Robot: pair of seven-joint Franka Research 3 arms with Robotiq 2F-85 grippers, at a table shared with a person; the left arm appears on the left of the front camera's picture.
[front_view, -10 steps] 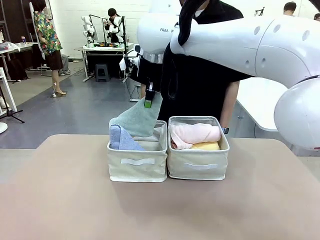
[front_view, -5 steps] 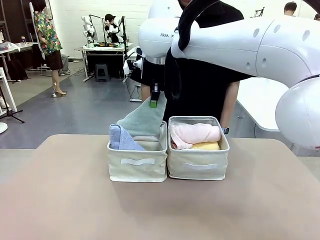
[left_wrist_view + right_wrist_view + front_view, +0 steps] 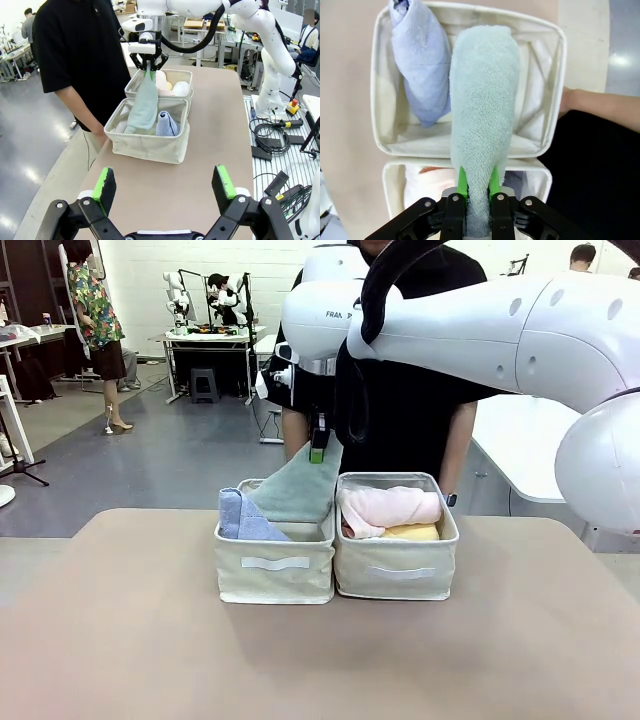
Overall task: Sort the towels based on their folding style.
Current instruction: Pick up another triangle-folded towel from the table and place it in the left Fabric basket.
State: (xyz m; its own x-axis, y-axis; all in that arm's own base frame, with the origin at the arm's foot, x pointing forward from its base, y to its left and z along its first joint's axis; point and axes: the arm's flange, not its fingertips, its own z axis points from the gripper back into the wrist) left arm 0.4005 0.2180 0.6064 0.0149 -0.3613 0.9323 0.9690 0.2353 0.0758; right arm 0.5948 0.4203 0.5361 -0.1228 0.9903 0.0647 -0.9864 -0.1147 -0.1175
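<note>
The grey-green cone-folded towel [image 3: 296,490] hangs by its tip from my right gripper [image 3: 319,448], which is shut on it; its wide end reaches down into the left cream basket [image 3: 275,578]. Looking along the right wrist, the green pads [image 3: 462,183] pinch the grey-green towel [image 3: 480,100] above that basket [image 3: 379,100]. A lavender-blue cone towel [image 3: 240,518] [image 3: 420,75] stands in the same basket. The pink roll [image 3: 390,507] and yellow roll [image 3: 414,532] lie in the right basket [image 3: 397,575]. My left gripper [image 3: 164,182] is open, high over the table, well short of the baskets [image 3: 150,145].
A person in a black shirt [image 3: 400,410] stands close behind the baskets, with a forearm [image 3: 600,107] beside the left basket's rim. The tan tabletop [image 3: 320,660] lies bare in front of the baskets. Cables and another arm's base [image 3: 272,100] are off the table's side.
My right gripper has carried the grey-green towel to the right, and the towel now sits deeper inside the left basket. The left gripper has stayed open.
</note>
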